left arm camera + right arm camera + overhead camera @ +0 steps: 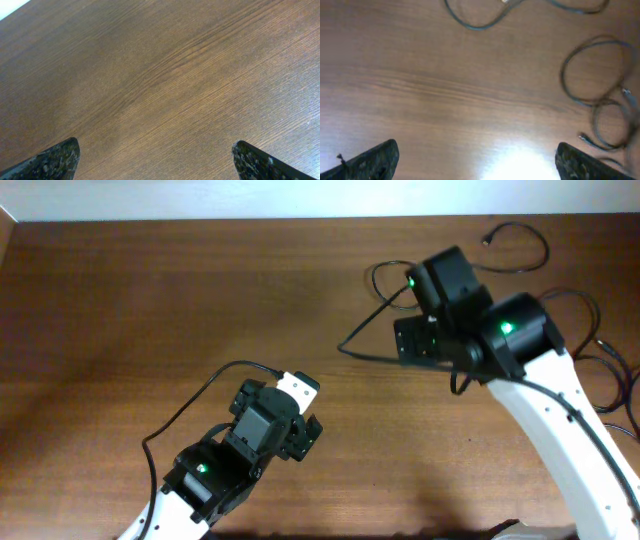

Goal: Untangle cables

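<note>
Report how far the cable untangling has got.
Done: one cable looks to lie apart from the rest. In hand: nothing; the left pincer and right pincer are open and empty. Left: the loops to the right overlap.

The brown wooden table top (120, 330) shows fine, wavy grain lines and a smooth, mostly matt finish, though a pale patch of glare in the right wrist view gives it a slight sheen. The thin black cables (477, 28) look sheathed in smooth plastic or rubber with a dull gloss. One small plug tip (626, 92) looks pale and metallic, but it is blurred. The black fingers (50, 162) of the left gripper (156, 145) have a speckled, grainy, rough-looking surface, and those of the right gripper (476, 145) look the same. The long white link of the right arm (570, 430) looks like smooth, lightly glossy plastic, while the black boxy wrist housings (460, 285) are matt.
</note>
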Tool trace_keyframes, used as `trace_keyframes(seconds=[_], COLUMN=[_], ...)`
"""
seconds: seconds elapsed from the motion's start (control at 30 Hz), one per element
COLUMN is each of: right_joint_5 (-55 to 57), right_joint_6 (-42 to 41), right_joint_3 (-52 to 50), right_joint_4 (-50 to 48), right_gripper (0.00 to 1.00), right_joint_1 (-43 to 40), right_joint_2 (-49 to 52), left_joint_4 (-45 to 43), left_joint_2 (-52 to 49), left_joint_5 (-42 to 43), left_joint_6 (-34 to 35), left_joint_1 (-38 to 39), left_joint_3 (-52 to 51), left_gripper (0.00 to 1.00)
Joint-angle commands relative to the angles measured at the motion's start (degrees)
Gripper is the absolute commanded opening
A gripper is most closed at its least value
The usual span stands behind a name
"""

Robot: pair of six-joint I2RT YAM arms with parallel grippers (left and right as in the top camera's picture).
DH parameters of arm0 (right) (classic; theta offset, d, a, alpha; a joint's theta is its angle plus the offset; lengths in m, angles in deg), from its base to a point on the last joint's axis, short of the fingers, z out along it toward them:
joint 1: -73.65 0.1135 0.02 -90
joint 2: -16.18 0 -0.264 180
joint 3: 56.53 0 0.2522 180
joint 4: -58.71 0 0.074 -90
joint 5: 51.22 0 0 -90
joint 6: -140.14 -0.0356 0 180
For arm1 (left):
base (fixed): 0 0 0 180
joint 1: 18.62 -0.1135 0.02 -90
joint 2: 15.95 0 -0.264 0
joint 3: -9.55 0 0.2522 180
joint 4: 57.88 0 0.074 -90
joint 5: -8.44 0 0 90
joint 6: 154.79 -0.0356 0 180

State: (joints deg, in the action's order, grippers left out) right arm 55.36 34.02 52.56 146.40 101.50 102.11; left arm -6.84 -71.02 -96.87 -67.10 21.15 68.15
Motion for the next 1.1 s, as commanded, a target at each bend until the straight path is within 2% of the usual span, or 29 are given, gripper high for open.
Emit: trace_keyframes(seconds=[0.0,0.3,0.4,1.07], right_joint_5=[-5.16,-8.79,-8.44,-8.46], right_joint_6=[-2.29,-5.86,-8.41,-8.37], right_joint_3=[-8.33,-27.45,-31.01,-33.07], right_joint_4=[-4.81,-21.03,-24.68,-26.23], right_gripper=[0.99,0.99,0.99,0.99], right_joint_1=[0.31,0.31,0.13,0.15], right_joint_2=[-4.33,-6.23,-6.16,-4.76], left_joint_4=[-0.09,-0.09,-0.09,-0.09], left_joint_2=[0.39,0.39,0.39,0.39], left_joint_5=[-0.57,-0.55,-0.55,-0.55], left_joint_6=[0.15,0.15,0.15,0.15], left_joint_1=[-0.2,-0.2,-0.2,-0.2], left_joint_3=[0.2,0.2,0.2,0.2], left_gripper=[0.99,0.99,0.99,0.99])
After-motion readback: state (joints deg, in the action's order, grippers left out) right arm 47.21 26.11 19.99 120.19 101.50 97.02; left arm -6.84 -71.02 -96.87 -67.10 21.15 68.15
